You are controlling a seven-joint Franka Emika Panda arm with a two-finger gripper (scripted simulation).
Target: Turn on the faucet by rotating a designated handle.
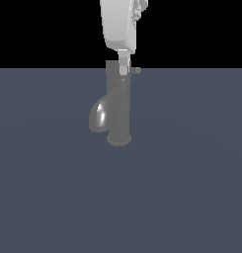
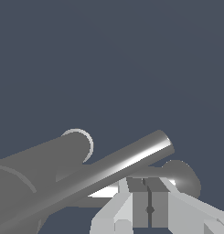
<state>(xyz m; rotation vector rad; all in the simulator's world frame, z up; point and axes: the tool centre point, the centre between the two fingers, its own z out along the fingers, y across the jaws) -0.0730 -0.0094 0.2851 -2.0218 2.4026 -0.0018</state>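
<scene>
The faucet stands upright near the middle of the grey desk, its flared base on the surface and its shiny spout curving toward the exterior view's left. The hand hangs straight down over the top cap, its fingertips level with the cap. In the wrist view the two pads sit pressed together with only a thin seam between them, so the hand is closed and grips nothing. The handle runs as a bright rod just past the fingertips; from outside only its end pokes out on the exterior view's right of the cap.

The main risk, as I judge it, is a glancing push. With closed fingers used as a blunt pusher, contact too close to the cap gives little leverage, and the rod may barely turn. If the fingertips ride too high, they could slip over the round rod and lose it. Pressing downward instead of sideways would jam the hand against the cap
</scene>
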